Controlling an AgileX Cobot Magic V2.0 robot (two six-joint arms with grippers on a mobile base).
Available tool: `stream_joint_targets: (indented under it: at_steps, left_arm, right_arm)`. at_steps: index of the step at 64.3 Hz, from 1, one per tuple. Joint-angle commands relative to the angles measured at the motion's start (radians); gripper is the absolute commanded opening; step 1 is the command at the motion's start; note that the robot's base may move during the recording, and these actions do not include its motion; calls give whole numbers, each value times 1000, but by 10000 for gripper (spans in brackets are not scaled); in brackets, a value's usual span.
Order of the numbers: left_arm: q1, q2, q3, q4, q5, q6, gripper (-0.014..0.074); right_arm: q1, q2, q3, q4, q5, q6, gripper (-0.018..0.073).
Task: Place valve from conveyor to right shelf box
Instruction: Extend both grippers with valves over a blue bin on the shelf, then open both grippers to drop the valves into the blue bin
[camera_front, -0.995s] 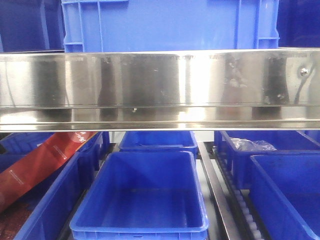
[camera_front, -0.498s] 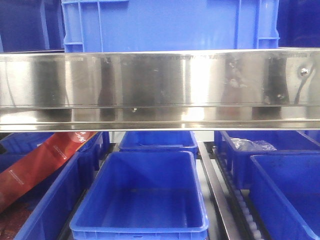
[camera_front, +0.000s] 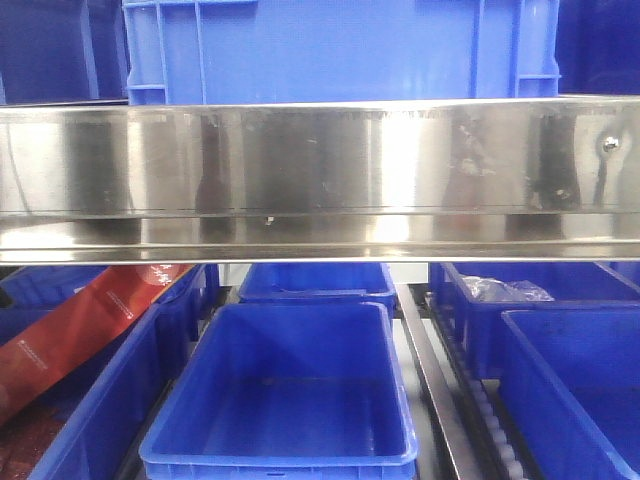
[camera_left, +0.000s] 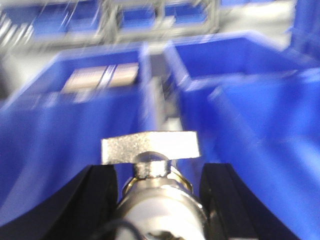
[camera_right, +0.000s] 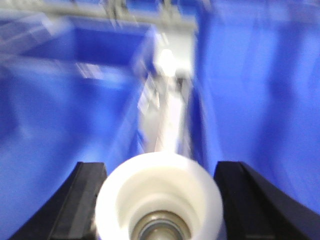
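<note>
In the left wrist view, my left gripper (camera_left: 161, 170) is shut on a silver metal valve (camera_left: 162, 200) with a flat handle (camera_left: 150, 147), its black fingers (camera_left: 97, 200) on both sides of the body. In the right wrist view, my right gripper (camera_right: 160, 167) is shut on a white round part (camera_right: 160, 195) with a metal core. Both wrist views are blurred, with blue shelf boxes (camera_left: 240, 65) beyond the jaws. The conveyor is out of view. Neither gripper shows in the front view.
A shiny steel shelf beam (camera_front: 320, 180) spans the front view, with a big blue crate (camera_front: 340, 50) above. Below are blue boxes: one in the middle (camera_front: 285, 390), one at the right (camera_front: 585, 390), and one holding a plastic bag (camera_front: 505, 290). A red package (camera_front: 80, 325) lies at the left. A roller rail (camera_front: 440, 390) separates the boxes.
</note>
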Motion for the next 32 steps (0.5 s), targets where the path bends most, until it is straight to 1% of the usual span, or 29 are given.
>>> stream_joint_targets:
  at_steps: [1, 7, 10, 15, 18, 25, 32]
  left_arm:
    - [-72, 39, -95, -22, -54, 8, -111]
    - [-167, 117, -204, -22, -16, 8, -111]
    - [-205, 163, -240, -22, -12, 8, -111]
    - [-280, 245, -300, -37, -8, 8, -111]
    - [-310, 287, -319, -52, -8, 8, -111]
    - [-352, 376, -338, -120, -8, 8, -111]
    - [-365, 451, -338, -175, -7, 8, -111]
  right_arm:
    - [54, 14, -97, 6, -90, -5, -154]
    - [114, 66, -177, 6, -82, -5, -154]
    - [143, 98, -213, 6, -80, -5, -154]
    - [194, 160, -268, 6, -76, -5, -154]
    - [218, 197, -286, 7, -76, -5, -154]
    - [258, 259, -295, 25, -81, -5, -154]
    - [276, 330, -295, 30, -65, -5, -154]
